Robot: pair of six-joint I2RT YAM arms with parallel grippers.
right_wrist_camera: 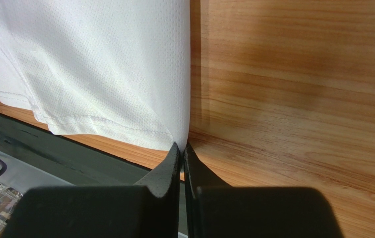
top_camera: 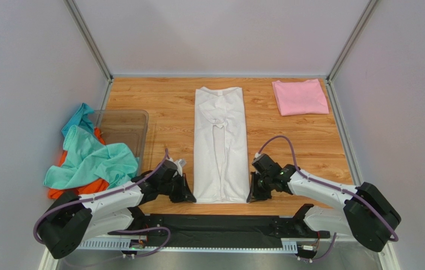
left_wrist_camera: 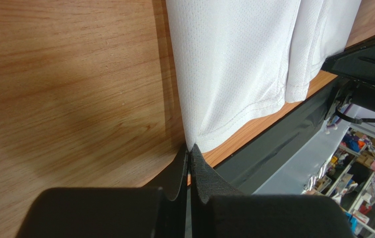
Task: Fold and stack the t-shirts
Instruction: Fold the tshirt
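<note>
While the white t-shirt [top_camera: 220, 146] lies long on the surface [top_camera: 164, 101], left jaws and right jaws each clamp a hem corner.

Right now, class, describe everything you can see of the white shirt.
The white shirt is thin, finely perforated cloth with a stitched hem. It lies flat on the wooden table, folded into a long narrow strip with its sides turned in and the hem end nearest the arms. The left gripper pinches its near left corner and the right gripper its near right corner. Nothing else touches it.
</note>
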